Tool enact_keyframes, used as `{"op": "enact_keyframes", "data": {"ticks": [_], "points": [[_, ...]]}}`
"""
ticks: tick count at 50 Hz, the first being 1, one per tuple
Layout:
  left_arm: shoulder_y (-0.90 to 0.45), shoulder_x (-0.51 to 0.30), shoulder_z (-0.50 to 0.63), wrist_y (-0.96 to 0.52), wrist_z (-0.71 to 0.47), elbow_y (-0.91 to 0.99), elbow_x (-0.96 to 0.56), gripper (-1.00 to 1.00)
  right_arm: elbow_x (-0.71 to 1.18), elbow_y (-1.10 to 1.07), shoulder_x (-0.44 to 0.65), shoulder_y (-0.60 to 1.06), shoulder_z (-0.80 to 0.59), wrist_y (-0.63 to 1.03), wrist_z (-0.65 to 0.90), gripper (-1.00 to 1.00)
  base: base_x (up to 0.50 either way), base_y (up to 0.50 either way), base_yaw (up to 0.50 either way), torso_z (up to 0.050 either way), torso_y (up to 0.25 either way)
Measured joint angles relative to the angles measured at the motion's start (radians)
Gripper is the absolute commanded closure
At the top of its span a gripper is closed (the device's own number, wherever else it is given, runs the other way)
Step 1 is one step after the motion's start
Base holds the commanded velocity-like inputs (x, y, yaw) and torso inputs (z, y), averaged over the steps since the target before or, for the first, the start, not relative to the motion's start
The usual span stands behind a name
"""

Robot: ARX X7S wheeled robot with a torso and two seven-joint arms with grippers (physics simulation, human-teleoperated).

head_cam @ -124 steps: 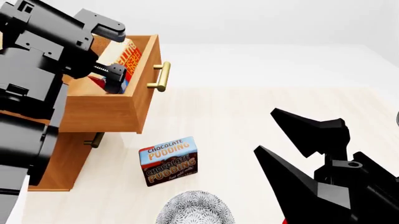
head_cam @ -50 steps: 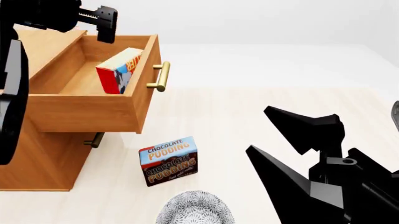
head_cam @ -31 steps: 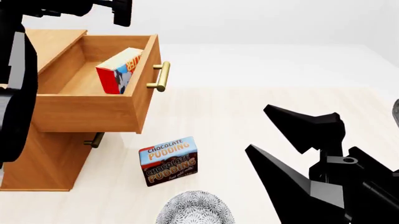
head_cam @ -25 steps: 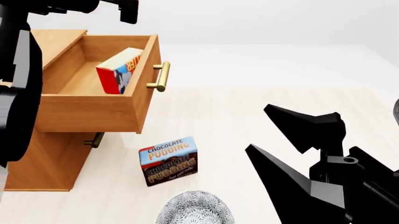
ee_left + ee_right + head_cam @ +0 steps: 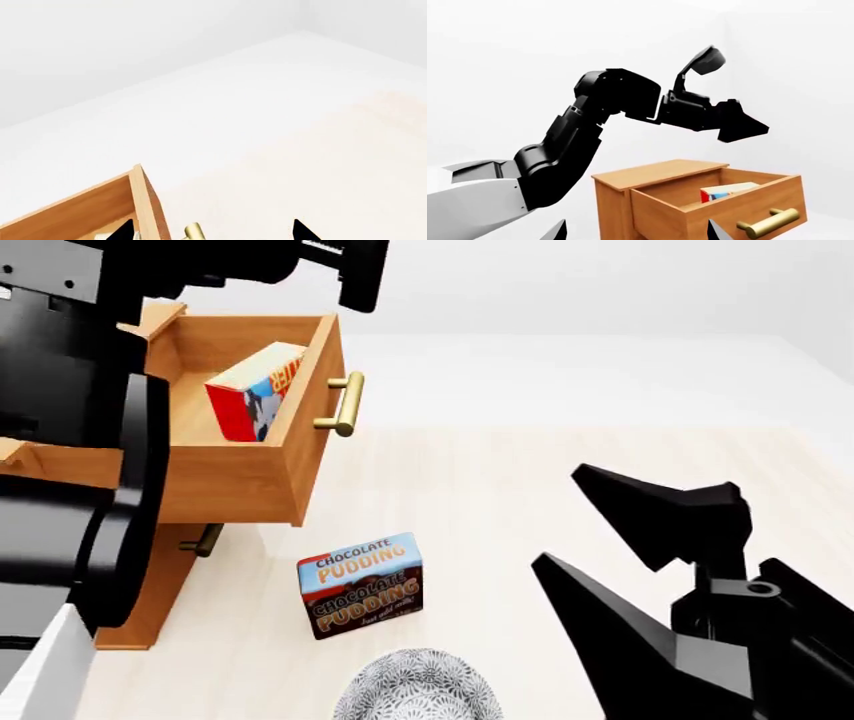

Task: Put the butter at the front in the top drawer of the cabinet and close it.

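Note:
The cabinet [image 5: 140, 580] stands at the left with its top drawer [image 5: 234, 485] pulled open. One butter box [image 5: 254, 390] leans inside the drawer against its front panel, free of any gripper. My left gripper [image 5: 358, 270] is open and empty, raised above the drawer's front and brass handle [image 5: 344, 405]. In the left wrist view its fingertips [image 5: 123, 231] straddle the drawer's front corner [image 5: 143, 200] and the handle tip [image 5: 193, 231]. My right gripper [image 5: 641, 550] is open and empty at the lower right. The right wrist view shows the drawer [image 5: 727, 205], butter [image 5: 720, 192] and left gripper [image 5: 740, 125].
A Chocolate Pudding box [image 5: 360, 584] stands on the floor in front of the cabinet. A patterned grey bowl [image 5: 416, 685] sits at the bottom edge. The lower drawer's handle [image 5: 203, 539] shows under the open drawer. My black left arm [image 5: 80, 440] covers the cabinet's left part.
My left gripper has let go of the butter in the drawer, risen out of it and moved right, over the drawer's front. The butter stays leaning inside. The right arm barely moved.

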Motion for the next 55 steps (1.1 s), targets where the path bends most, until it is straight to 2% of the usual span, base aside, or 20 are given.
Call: {"op": "enact_keyframes", "data": {"ticks": [18, 25, 38, 55], "points": [[0.144, 0.042, 0.022, -0.251, -0.036, 0.392, -0.083, -1.0, 0.022, -0.015, 0.016, -0.019, 0.022, -0.013, 0.009, -1.0, 0.0, 0.0, 0.0, 0.0, 0.0], [0.185, 0.041, 0.052, -0.307, -0.142, 0.487, -0.222, -1.0, 0.032, -0.022, 0.022, -0.032, 0.036, -0.019, 0.012, -1.0, 0.0, 0.0, 0.0, 0.0, 0.0], [0.255, 0.036, 0.124, -0.332, -0.307, 0.566, -0.427, -1.0, 0.043, -0.033, 0.029, -0.066, 0.067, -0.03, 0.008, -1.0, 0.0, 0.0, 0.0, 0.0, 0.0], [0.359, 0.044, 0.213, -0.293, -0.411, 0.561, -0.514, -1.0, 0.039, -0.043, 0.028, -0.103, 0.091, -0.041, -0.004, -1.0, 0.0, 0.0, 0.0, 0.0, 0.0]]}}
